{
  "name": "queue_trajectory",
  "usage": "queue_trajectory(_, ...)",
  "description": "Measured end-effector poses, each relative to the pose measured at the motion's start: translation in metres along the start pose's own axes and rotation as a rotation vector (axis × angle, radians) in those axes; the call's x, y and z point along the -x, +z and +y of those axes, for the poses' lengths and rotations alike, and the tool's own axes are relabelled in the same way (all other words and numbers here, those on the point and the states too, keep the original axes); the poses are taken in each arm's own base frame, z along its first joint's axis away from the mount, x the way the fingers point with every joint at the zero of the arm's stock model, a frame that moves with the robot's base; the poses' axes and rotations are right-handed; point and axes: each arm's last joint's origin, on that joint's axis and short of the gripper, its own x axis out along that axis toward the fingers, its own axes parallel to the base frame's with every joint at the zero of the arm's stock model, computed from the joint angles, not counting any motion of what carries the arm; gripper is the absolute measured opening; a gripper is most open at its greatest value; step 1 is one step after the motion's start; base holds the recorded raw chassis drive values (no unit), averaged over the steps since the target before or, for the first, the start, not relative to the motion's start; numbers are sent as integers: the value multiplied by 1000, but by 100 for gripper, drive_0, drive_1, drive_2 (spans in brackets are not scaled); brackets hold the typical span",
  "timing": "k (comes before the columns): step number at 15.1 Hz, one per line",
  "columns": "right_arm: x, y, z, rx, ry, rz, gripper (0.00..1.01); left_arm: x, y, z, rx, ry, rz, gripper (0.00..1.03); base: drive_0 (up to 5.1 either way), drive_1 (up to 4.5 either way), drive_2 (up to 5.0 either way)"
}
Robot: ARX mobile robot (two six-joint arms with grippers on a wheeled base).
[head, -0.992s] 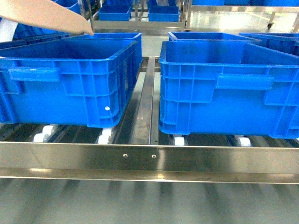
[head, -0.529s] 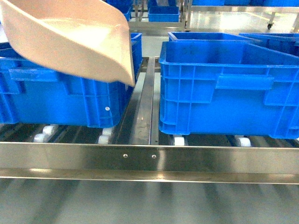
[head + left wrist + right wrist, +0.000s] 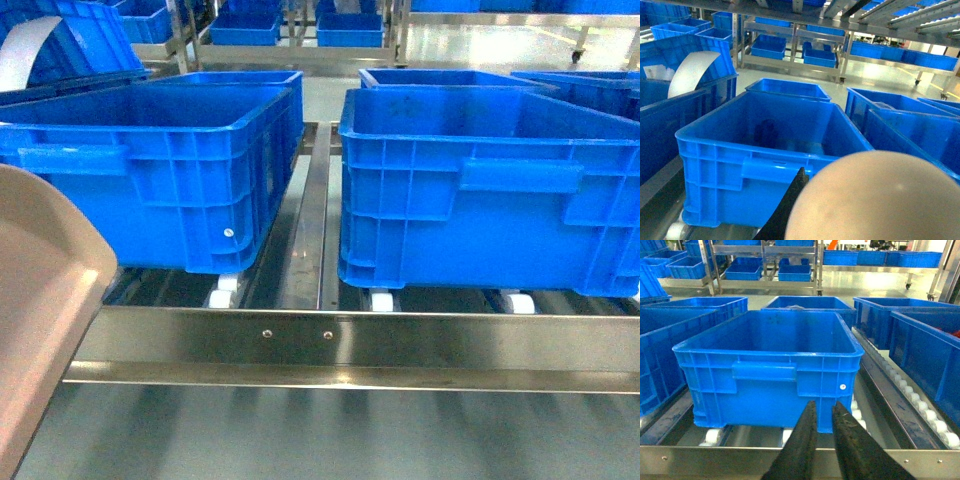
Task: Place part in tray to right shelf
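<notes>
The beige-pink tray [image 3: 40, 300] hangs at the lower left of the head view, in front of the right shelf's front rail [image 3: 330, 340]. From the left wrist its rounded underside [image 3: 875, 200] fills the lower right of the picture. My left gripper [image 3: 840, 182] is shut on the tray; one black finger [image 3: 796, 195] shows against its edge and the other is hidden behind it. My right gripper [image 3: 824, 407] is shut with nothing in it, pointing at a blue crate [image 3: 770, 360] over the rail. The part is out of view. Neither gripper shows in the head view.
Two large blue crates [image 3: 160, 170] [image 3: 490, 190] stand side by side on the white rollers [image 3: 225, 292], with a steel strip [image 3: 310, 230] between them. More crates stand behind and to both sides. Further racks with crates [image 3: 765, 270] stand across the floor.
The tray swept from the upper left of the head view, across the left crate, down to the lower left in front of the rail. Crates and shelf have not moved.
</notes>
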Motion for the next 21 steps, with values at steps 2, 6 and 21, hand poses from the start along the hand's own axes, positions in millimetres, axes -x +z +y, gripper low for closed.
queue_trajectory(2, 9, -11, -6, -3, -6, 9, 2, 20, -8, 0, -21, 0, -7, 12, 0, 0, 0)
queue_trajectory(6, 15, -15, -9, -4, -3, 6, 2, 31, -13, 1, -33, 0, -6, 12, 0, 0, 0)
queue_trajectory(21, 46, -32, -20, -8, 0, -12, 2, 93, -42, 3, -71, 27, 60, 12, 0, 0, 0)
